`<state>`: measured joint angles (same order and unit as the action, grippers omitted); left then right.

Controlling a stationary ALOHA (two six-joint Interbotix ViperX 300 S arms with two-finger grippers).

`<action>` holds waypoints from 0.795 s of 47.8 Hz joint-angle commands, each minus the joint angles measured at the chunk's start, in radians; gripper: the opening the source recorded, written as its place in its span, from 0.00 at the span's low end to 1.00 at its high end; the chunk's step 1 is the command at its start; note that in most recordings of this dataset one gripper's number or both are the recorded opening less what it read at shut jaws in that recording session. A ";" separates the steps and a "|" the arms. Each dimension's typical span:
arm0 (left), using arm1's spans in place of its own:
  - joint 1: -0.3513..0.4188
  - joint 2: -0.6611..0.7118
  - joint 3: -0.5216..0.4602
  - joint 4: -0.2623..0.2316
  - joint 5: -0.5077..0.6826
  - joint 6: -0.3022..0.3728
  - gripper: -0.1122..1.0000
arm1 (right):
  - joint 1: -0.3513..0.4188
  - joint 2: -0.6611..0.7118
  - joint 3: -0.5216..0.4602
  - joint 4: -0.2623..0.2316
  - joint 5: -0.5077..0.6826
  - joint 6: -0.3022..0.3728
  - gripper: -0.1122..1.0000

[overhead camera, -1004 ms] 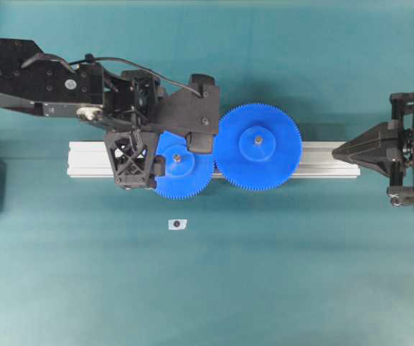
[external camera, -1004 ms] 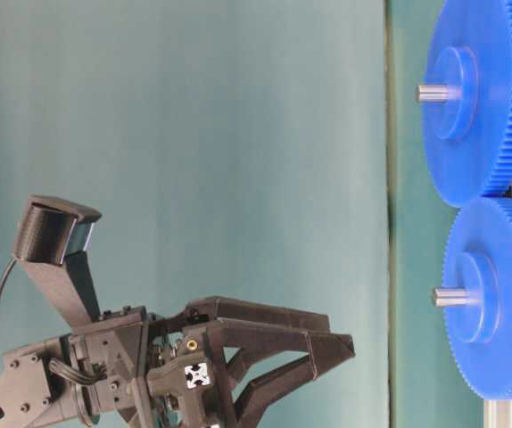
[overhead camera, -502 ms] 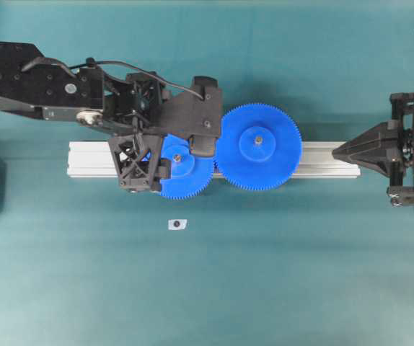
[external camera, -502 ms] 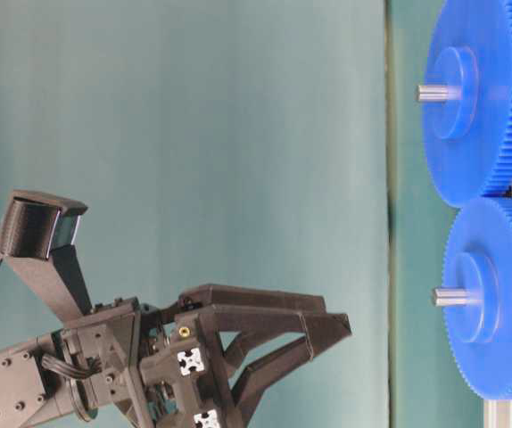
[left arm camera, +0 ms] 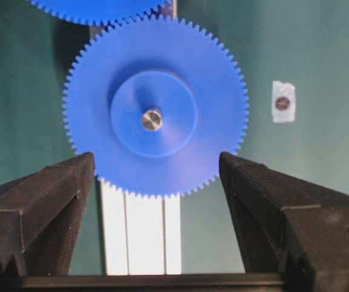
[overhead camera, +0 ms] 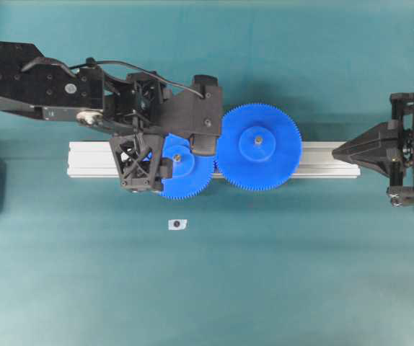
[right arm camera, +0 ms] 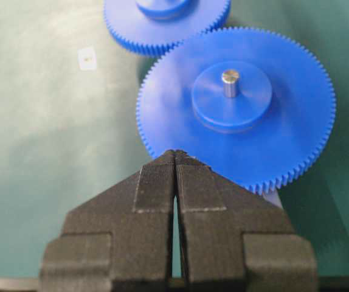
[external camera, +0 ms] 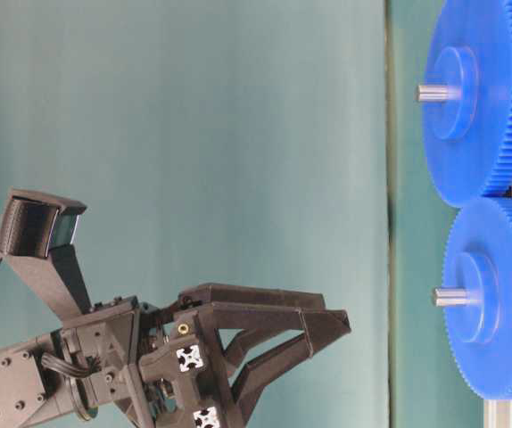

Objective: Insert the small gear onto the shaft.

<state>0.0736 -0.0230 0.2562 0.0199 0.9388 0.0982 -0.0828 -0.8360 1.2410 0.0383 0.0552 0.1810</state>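
The left gripper (left arm camera: 156, 182) stands wide open and empty above the small gear (overhead camera: 185, 167), touching nothing. That gear sits on the shaft (left arm camera: 152, 119) on the aluminium rail (overhead camera: 91, 160), meshing the larger gear (overhead camera: 259, 147) at 3 o'clock. The right gripper (right arm camera: 175, 159) is closed, empty.

Small blue gear (overhead camera: 182, 171) seated on silvery shaft (left arm camera: 152, 119).
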 commanded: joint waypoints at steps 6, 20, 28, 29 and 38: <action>-0.002 -0.020 -0.026 0.003 -0.005 -0.002 0.80 | -0.002 -0.002 -0.003 0.000 -0.009 0.008 0.10; -0.002 -0.012 -0.026 0.003 -0.005 -0.002 0.80 | -0.002 -0.043 0.009 0.000 -0.003 0.008 0.10; -0.003 -0.008 -0.029 0.003 -0.005 -0.002 0.80 | -0.002 -0.063 0.015 0.000 -0.003 0.008 0.10; -0.003 -0.008 -0.029 0.003 -0.005 -0.002 0.80 | 0.000 -0.066 0.017 0.000 -0.003 0.008 0.10; -0.002 -0.011 -0.060 0.003 -0.005 -0.002 0.80 | -0.002 -0.067 0.017 0.000 -0.003 0.008 0.10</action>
<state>0.0736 -0.0153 0.2347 0.0199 0.9388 0.0966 -0.0813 -0.9066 1.2686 0.0383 0.0568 0.1810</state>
